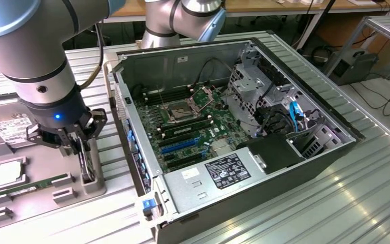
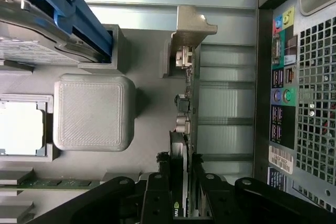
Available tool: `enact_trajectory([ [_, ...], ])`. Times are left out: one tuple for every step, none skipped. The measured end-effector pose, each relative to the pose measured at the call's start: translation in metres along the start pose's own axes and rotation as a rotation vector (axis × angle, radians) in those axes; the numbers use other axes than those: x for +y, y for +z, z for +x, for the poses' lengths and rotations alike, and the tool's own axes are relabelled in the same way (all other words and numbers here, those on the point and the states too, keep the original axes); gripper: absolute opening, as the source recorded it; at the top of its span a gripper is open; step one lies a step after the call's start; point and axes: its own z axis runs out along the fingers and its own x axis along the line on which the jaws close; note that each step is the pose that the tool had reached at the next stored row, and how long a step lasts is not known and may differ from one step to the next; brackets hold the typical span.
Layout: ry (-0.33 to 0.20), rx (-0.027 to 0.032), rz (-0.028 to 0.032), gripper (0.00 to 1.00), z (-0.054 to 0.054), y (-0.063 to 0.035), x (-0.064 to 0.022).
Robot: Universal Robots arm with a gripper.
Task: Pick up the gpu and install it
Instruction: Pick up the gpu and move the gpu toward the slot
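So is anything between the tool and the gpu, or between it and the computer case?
Nothing visible blocks the tool, which sits over the dark graphics card standing in its grey tray. Between card and green motherboard stands only the silver rear wall of the computer case.

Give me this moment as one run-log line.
hand: shut on gpu | gpu: on edge in grey holder, not lifted | computer case: open beside holder

The ribbed metal table (image 1: 357, 203) carries 2 things: an open PC case (image 1: 263, 203) and, just beside it at the exterior view's left, a grey tray (image 1: 36, 203)
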Motion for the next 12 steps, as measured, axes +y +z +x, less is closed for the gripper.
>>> enact_trajectory([
  [0.000, 0.0000, 0.0000, 0.26, 0.000, 0.0000, 0.0000],
  [0.000, 0.0000, 0.0000, 0.26, 0.000, 0.0000, 0.0000],
  [0.000, -0.0002, -0.0001, 0.26, 0.000, -0.0002, 0.0000],
  [0.000, 0.0000, 0.0001, 0.26, 0.000, -0.0012, 0.0001],
  [0.000, 0.0001, 0.0001, 0.26, 0.000, -0.0050, 0.0002],
  [0.000, 0.0000, 0.0000, 0.26, -0.001, -0.0119, 0.0004],
  [0.000, 0.0000, 0.0000, 0.26, -0.002, -0.0177, 0.0007],
  [0.000, -0.0001, 0.0000, 0.26, -0.002, -0.0223, 0.0008],
  [0.000, 0.0000, 0.0000, 0.26, -0.003, -0.0255, 0.0008],
  [0.001, 0.0002, 0.0001, 0.26, -0.004, -0.0322, 0.0007],
  [0.001, 0.0002, 0.0000, 0.26, -0.004, -0.0393, 0.0005],
  [0.001, 0.0007, 0.0000, 0.26, -0.005, -0.0468, 0.0001],
])
